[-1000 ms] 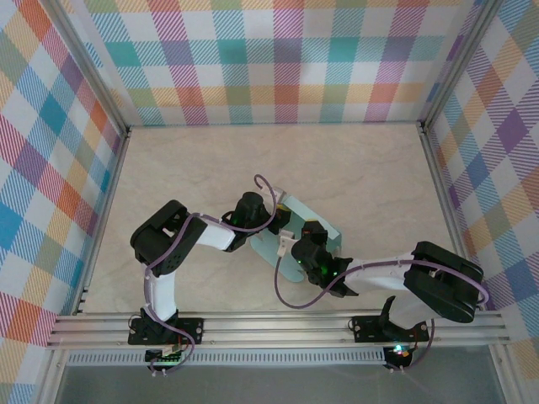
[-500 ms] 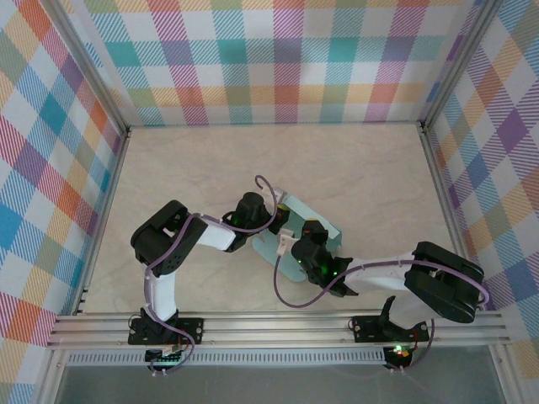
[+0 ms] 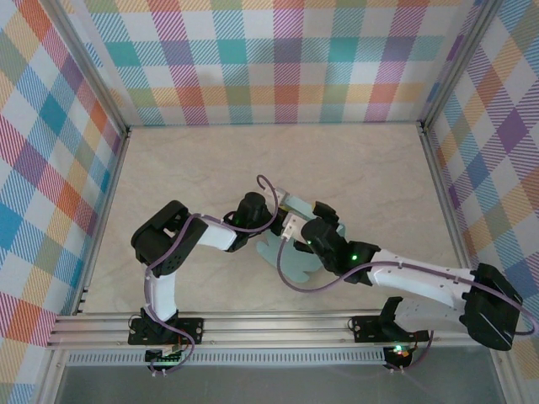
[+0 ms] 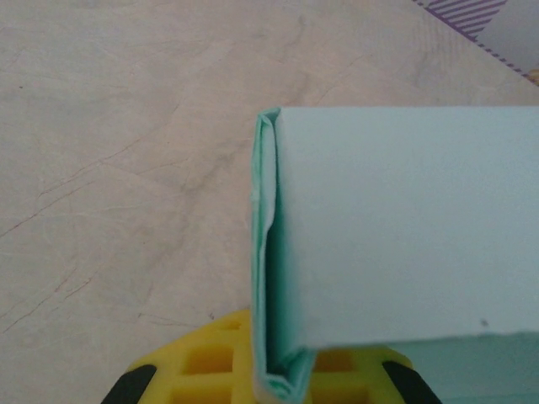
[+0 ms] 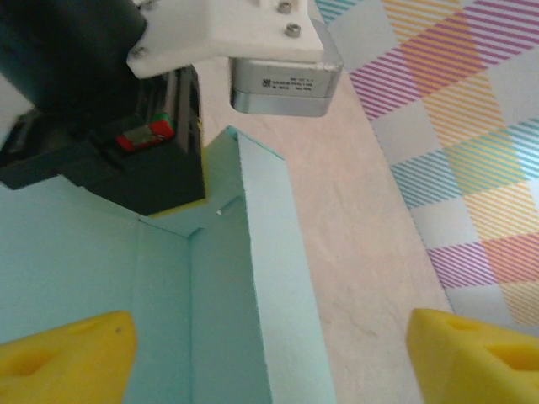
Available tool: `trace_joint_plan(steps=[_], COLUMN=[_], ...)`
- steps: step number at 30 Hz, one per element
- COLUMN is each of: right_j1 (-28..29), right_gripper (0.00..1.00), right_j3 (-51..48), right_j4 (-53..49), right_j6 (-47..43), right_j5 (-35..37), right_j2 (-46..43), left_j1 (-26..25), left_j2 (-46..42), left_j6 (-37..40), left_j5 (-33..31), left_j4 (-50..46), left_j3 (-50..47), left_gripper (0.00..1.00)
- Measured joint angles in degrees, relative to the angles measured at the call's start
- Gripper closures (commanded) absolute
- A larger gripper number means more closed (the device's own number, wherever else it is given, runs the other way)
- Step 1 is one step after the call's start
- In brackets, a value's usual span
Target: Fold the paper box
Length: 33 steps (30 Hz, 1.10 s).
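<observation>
1. Pinching a folded edge of the paper box (image 4: 404,227), my left gripper (image 4: 268,379) is clamped tight.
2. My right gripper (image 5: 269,353) stands wide apart, a box panel between its jaws.
3. Box location: middle of the table (image 3: 168,168), slightly near.

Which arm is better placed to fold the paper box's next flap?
Probably right: the right end effector is open with a paper box wall between its fingers, while the left end effector is shut on the folded edge, anchoring it.

Paper box (image 3: 290,263) on table (image 3: 362,177), in left hand (image 3: 271,229)
</observation>
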Motion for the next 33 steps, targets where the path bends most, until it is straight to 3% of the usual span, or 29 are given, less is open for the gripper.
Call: trace_joint_plan(steps=[4,10,21,27,33], right_j1=[-3.2,-12.9,-25.7,-33.0,-34.4], right_gripper=[0.1,0.1,0.11,0.11,0.11], right_j3=[3.1,8.3,14.9,16.4,18.5], right_j4=[-5.8,-9.6,-12.0,-13.2,-13.9], right_j6=[8.3,21.5,38.5,44.6,45.9], right_j5=[-6.9,-15.0,-28.7,-34.1,-35.4], right_j2=[-2.7,-7.8,-7.7,-7.6,-5.3], left_j1=[1.6,3.8,4.7,7.0,8.9], left_j2=[0.0,0.0,-0.9,-7.2,-10.5], left_j6=[-2.5,-7.8,-21.6,-24.3,-19.5], left_j5=[1.5,3.0,0.6,-6.3,-12.5], left_j4=[-0.2,-0.2,-1.9,-25.9,-58.5], left_j3=[0.3,0.5,4.9,13.0,27.5], left_gripper=[1.0,1.0,1.0,1.0,1.0])
